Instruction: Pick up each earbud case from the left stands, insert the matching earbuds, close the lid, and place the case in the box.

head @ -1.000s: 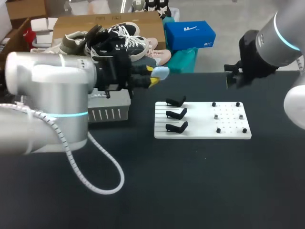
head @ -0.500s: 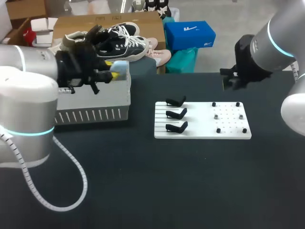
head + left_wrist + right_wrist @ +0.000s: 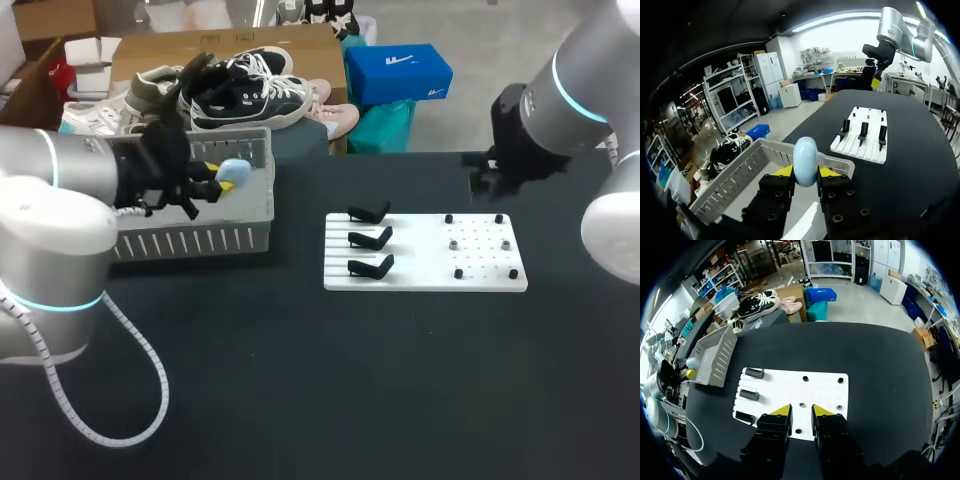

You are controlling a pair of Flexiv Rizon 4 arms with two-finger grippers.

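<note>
From here, the left gripper (image 3: 805, 174) is clamped on the one pale blue earbud case (image 3: 805, 159), holding it over the right end of the single grey box (image 3: 200, 240) at the far left. Three black stands (image 3: 370, 240) line the left side of the white board (image 3: 480, 278). The right gripper (image 3: 797, 412) hangs above the board's far right, fingers slightly apart and empty.

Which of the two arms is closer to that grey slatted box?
Left. The left arm holds an earbud case in its jaws right above the box; the right arm hangs past the white board's far side.
</note>
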